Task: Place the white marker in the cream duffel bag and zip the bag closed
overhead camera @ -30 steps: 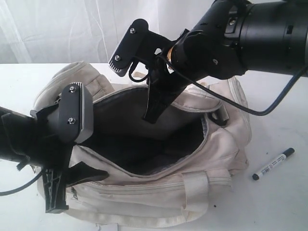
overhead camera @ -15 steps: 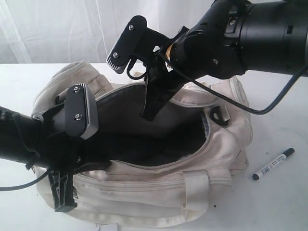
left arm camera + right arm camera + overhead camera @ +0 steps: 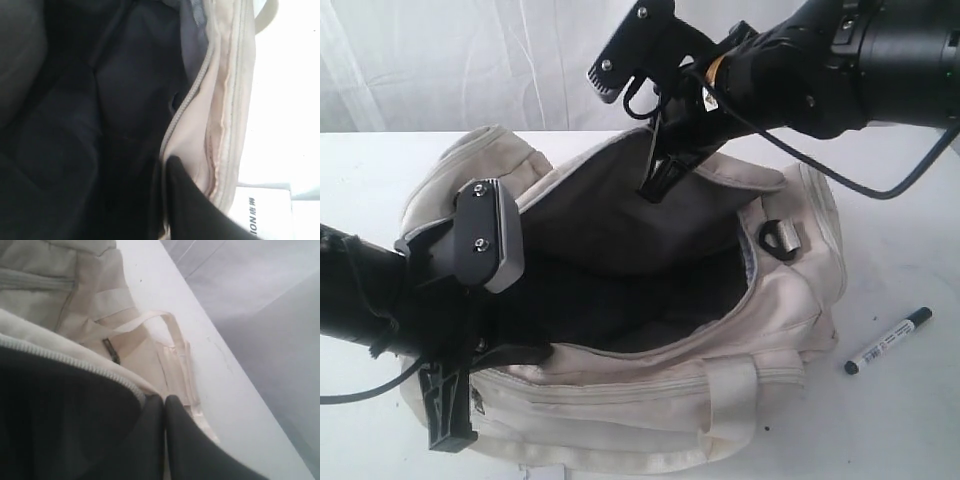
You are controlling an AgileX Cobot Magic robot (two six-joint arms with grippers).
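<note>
We see a soft cream fabric duffel bag (image 3: 770,330) with a plain near-black lining (image 3: 620,300) and a pale grey zipper (image 3: 192,92). The slim white marker (image 3: 888,341) has a black cap, a black end and small dark print. The flat white desk (image 3: 900,200) is unpatterned. The left pincer (image 3: 172,165) and right pincer (image 3: 165,400) are black.

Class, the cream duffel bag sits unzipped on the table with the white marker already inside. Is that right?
No: the exterior view shows the white marker lying on the table beside the cream duffel bag, not inside. The bag is indeed unzipped.
</note>
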